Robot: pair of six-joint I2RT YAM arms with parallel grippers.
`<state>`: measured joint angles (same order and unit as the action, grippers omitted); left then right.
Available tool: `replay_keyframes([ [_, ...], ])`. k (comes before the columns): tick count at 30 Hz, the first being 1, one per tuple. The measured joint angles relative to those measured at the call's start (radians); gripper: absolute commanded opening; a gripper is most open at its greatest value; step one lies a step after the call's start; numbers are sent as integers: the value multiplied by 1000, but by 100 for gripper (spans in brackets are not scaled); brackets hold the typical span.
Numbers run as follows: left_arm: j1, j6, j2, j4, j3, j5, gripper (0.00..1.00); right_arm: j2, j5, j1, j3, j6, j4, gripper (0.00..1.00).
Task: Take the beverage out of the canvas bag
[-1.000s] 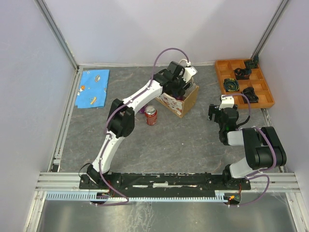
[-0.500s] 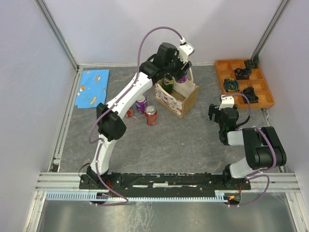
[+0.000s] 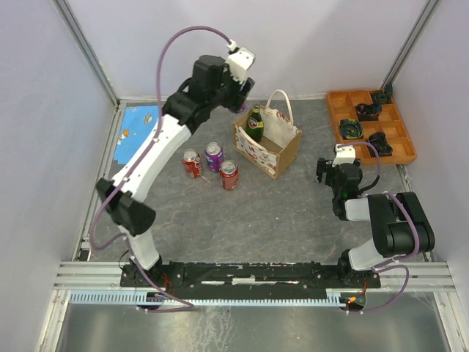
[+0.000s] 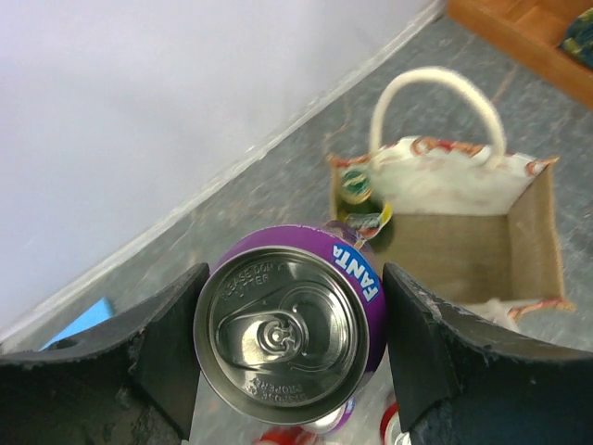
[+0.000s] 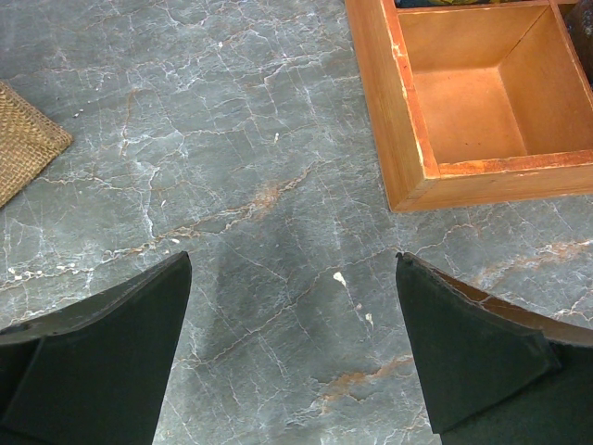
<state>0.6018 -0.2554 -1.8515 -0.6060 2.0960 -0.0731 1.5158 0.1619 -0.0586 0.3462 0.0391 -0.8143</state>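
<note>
- The right fingers (image 5: 102, 362) are spread wide with nothing between them. They hang low over bare bench (image 5: 259, 213), with a corner of the orange tray (image 5: 408, 139) just ahead. This arm is well apart from the bag.
- Three cans (image 3: 213, 155) stand upright on the bench, just left of the bag.
- The canvas bag (image 3: 282, 150) stands open with its handle looped up. A green bottle (image 3: 254, 123) leans in its left corner, not yet taken out.
- Farthest back, the left fingers (image 4: 162, 352) are clamped on a purple Fanta can (image 4: 283, 324), one on each side of its wall. The can is raised off the bench, clear of the bag, and sits up and to the bag's left near the far wall.
- The can's top faces the wrist camera, so its long axis runs along the fingers.
- By my reading, the set-down spot lies below and nearer, beside the standing cans. Only the left arm is placed to reach it.
</note>
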Motion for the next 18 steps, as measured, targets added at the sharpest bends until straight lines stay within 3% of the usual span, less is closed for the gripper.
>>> replay_keyframes([
  [8,-18,17,323,49,-388,-140,3,0,0,0,0,0,0,99],
  [18,-17,132,530,109,-845,-192,3,0,0,0,0,0,0,99],
])
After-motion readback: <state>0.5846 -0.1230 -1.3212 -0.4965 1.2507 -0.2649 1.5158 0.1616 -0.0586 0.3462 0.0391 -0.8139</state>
